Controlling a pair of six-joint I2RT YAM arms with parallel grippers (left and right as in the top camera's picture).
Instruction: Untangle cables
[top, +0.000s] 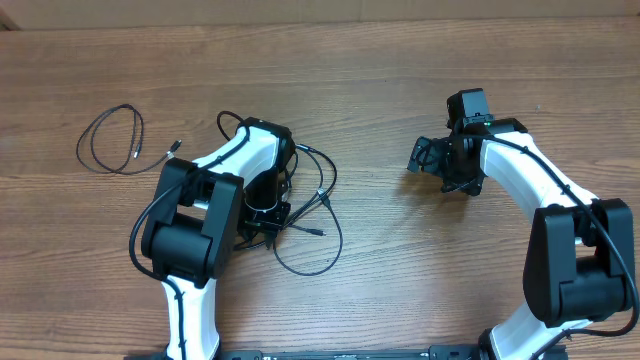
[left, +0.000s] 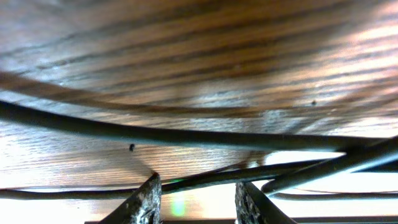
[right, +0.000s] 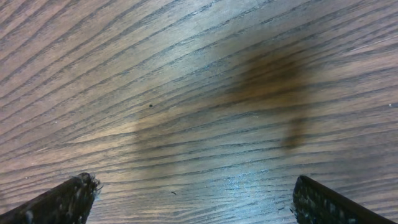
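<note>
Several black cables (top: 321, 192), one loop apart, woodgrain table (top: 400, 60)

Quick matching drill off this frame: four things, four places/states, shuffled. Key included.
1 left pincer
2 right pincer
3 looped cable
4 tangled cables

A alone, far left
B wide open over bare tabletop
C low over the tangle, strand crossing between its fingers
D beside the left arm

Pairs: 1-C, 2-B, 3-A, 4-D

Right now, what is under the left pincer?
Black cables cross on the wooden table just ahead of the left pincer. Overhead, the left arm hides the middle of the tangle.
</note>
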